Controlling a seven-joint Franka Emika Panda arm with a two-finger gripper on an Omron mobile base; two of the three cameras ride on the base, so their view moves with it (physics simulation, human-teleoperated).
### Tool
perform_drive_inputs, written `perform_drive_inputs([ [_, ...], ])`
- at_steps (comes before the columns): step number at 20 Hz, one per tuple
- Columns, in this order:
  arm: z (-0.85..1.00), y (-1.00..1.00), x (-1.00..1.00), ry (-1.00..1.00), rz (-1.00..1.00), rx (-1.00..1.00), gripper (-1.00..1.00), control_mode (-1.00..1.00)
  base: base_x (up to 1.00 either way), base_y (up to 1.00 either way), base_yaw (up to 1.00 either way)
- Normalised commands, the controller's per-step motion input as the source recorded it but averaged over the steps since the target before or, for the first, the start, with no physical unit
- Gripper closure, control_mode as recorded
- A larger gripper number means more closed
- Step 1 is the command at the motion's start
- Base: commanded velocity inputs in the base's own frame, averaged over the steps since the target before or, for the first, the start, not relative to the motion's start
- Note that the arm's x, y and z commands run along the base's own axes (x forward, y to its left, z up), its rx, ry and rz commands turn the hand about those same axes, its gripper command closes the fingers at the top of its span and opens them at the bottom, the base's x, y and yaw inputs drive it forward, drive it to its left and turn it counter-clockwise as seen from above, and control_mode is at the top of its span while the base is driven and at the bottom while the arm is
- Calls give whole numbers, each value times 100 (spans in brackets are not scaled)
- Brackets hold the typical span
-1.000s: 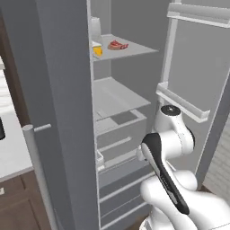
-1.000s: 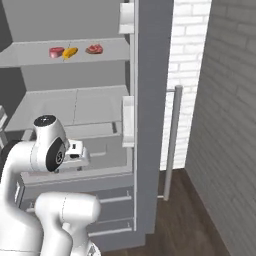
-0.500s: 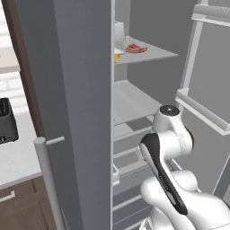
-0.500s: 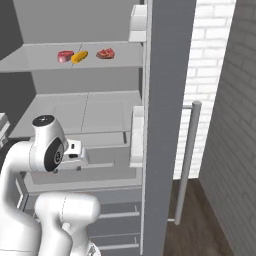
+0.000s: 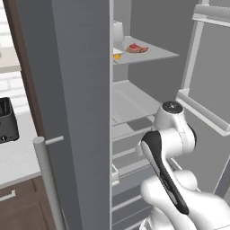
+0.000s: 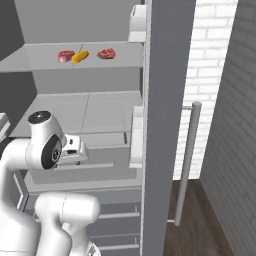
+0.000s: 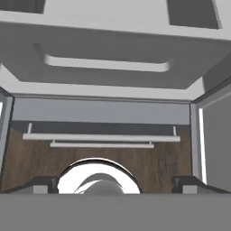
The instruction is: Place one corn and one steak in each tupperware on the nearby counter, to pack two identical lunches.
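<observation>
On the upper shelf of the open fridge lie a pink-red steak chunk (image 6: 65, 56), an orange corn cob (image 6: 80, 57) and a flat marbled steak (image 6: 106, 53). The left base view shows the flat steak (image 5: 137, 48) and a bit of yellow corn (image 5: 117, 56) beside the door edge. My gripper (image 7: 115, 184) hangs well below that shelf, folded close to the arm and pointing down at the fridge's lower drawers. Its fingertips (image 7: 43, 183) stand wide apart with nothing between them. The pale counter (image 5: 18, 157) lies to the left. The tupperware is out of view.
The grey fridge door (image 5: 76, 112) with its bar handle (image 5: 45, 179) stands open between the counter and the shelves. The other door (image 6: 165, 100) stands open on the right, near a white brick wall (image 6: 215, 75). A black toaster (image 5: 6, 126) sits on the counter.
The whole picture has shifted in both base views: the base has moved, bringing the counter and toaster into view on the left. The arm's pose and the food on the shelf are unchanged.
</observation>
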Motion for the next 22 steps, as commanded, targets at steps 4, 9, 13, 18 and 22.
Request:
perform_drive_inputs([
  [4, 100, 0, 28, -23, 0, 0, -100, -100, 0, 0, 0],
  [9, 100, 0, 3, -35, 0, 0, -100, -100, 0, 0, 0],
  [13, 100, 0, 0, -34, 0, 2, -100, -100, 0, 0, 0],
  [18, 100, -1, -2, -23, 0, 1, -100, -100, 0, 0, 0],
  [22, 100, -1, -1, -5, 0, 2, -100, -100, 0, 0, 0],
])
